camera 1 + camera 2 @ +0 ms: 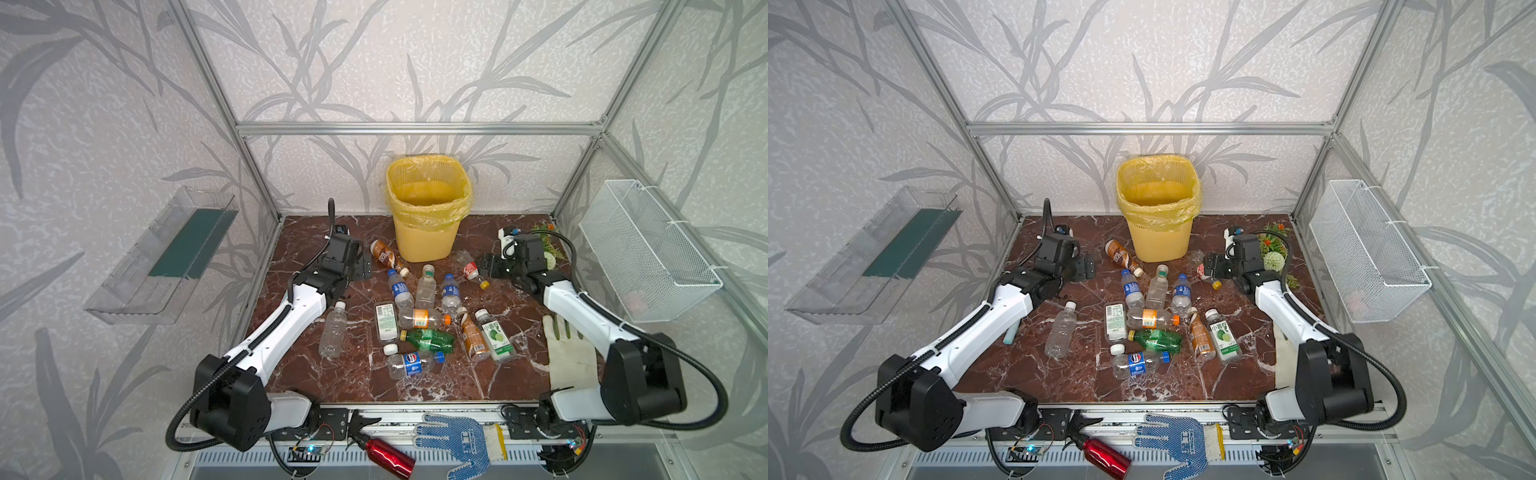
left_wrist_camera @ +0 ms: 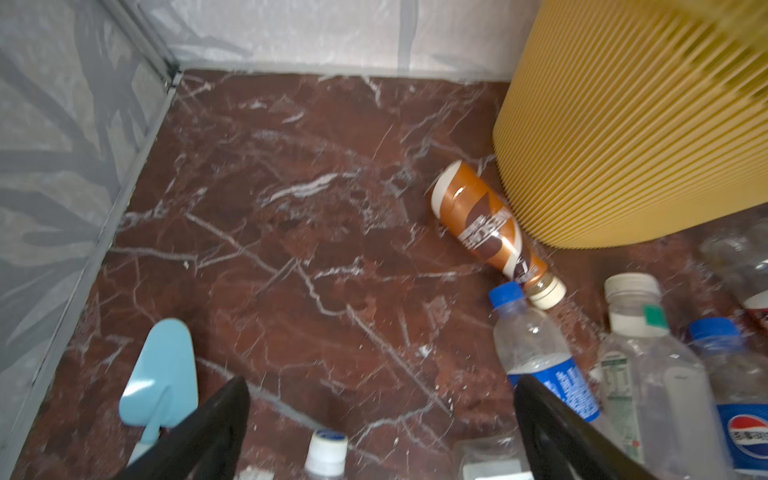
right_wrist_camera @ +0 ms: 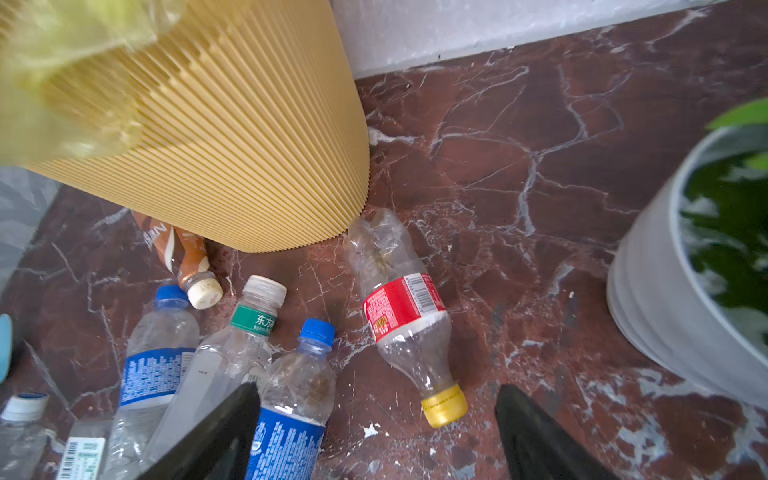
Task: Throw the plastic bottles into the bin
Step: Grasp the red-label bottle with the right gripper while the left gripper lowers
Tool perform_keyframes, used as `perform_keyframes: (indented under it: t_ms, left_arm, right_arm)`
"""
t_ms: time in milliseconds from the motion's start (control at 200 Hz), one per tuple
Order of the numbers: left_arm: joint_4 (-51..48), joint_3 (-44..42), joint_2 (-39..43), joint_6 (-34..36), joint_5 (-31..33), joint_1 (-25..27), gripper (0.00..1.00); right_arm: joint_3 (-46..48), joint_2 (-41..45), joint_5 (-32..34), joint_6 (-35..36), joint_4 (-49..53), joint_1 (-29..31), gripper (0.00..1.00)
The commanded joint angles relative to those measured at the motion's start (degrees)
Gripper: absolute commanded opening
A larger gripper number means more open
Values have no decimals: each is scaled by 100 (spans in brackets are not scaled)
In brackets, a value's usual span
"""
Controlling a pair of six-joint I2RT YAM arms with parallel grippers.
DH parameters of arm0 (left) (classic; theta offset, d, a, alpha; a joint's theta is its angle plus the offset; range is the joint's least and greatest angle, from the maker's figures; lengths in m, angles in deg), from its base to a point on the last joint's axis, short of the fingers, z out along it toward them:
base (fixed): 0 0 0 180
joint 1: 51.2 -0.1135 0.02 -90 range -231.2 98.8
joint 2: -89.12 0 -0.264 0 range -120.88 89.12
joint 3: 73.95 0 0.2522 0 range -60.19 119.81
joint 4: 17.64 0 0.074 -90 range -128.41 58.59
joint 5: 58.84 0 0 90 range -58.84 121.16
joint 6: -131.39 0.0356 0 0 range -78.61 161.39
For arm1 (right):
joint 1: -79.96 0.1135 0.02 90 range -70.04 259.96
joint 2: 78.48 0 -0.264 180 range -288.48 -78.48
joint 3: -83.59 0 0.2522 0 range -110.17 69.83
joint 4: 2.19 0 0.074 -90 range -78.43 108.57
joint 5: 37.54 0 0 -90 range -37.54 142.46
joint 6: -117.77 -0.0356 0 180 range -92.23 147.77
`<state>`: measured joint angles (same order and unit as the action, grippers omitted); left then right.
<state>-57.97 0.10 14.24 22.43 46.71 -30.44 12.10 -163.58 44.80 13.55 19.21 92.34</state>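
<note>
The bin point(image 1: 424, 243) was yellow and finely ribbed, its bag point(image 1: 419, 216) a paler see-through yellow. The surface point(image 1: 332, 374) was red-brown marble veined in white. The walls point(image 1: 415, 62) were pale grey with darker grey leaves. There was a green bottle point(image 1: 430, 340), a brown-and-cream bottle point(image 1: 384, 254), and a red-labelled bottle point(image 3: 405, 309), clear with a yellow cap. The dotted glove point(image 1: 461, 440) was blue and white.

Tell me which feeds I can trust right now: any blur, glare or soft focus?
In both top views: sharp, evenly lit, only soft shadows. Left wrist view: slightly smeared, the bin wall worst, a glare spot on the brown bottle. Right wrist view: bin bag and pot blurred, red-label bottle crisp.
</note>
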Motion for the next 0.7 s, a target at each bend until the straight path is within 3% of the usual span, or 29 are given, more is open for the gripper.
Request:
perform_keyframes:
  t_ms: [0, 275, 450, 695]
  left_arm:
    - [-658, -144, 293, -348, 352, -10, 99]
    - [-947, -725, 490, -602, 499, -62, 99]
    - [-783, -900, 541, -634, 412, -150, 99]
    - [-950, -958, 432, -595, 391, -238, 99]
  right_arm:
    - [-701, -636, 277, 775, 651, 204, 87]
    - [-1977, -2105, 258, 1198, 1618, 300, 81]
    - [-2402, -2599, 113, 1269, 1929, 307, 73]
    - [-2983, -3164, 360, 1420, 2631, 310, 74]
